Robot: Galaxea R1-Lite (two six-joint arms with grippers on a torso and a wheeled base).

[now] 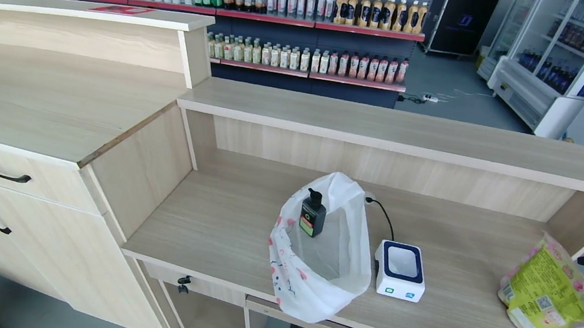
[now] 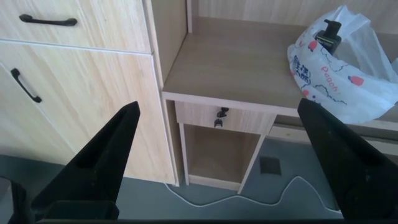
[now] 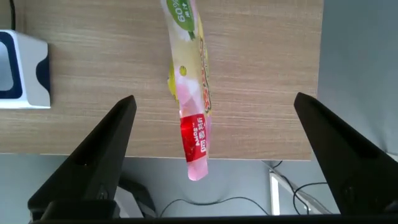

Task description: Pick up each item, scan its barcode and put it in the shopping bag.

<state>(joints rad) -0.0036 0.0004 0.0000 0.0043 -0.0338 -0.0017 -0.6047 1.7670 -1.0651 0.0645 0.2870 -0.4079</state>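
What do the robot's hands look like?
The left end effector and the right end effector look alike. Each has two plain black fingers, broad at the base and narrowing to a tip, like long wedges.

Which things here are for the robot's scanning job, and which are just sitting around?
For the job: shopping bag, black pump bottle inside it, scanner, green snack packet on the counter.
Just sitting around: drink bottles on the shelves, glass-door fridge, cabinet drawers.

Wooden counter [image 1: 241, 224] carries 3 things — shopping bag [image 1: 310, 292], scanner [image 1: 400, 270], snack packet [image 1: 550, 289].
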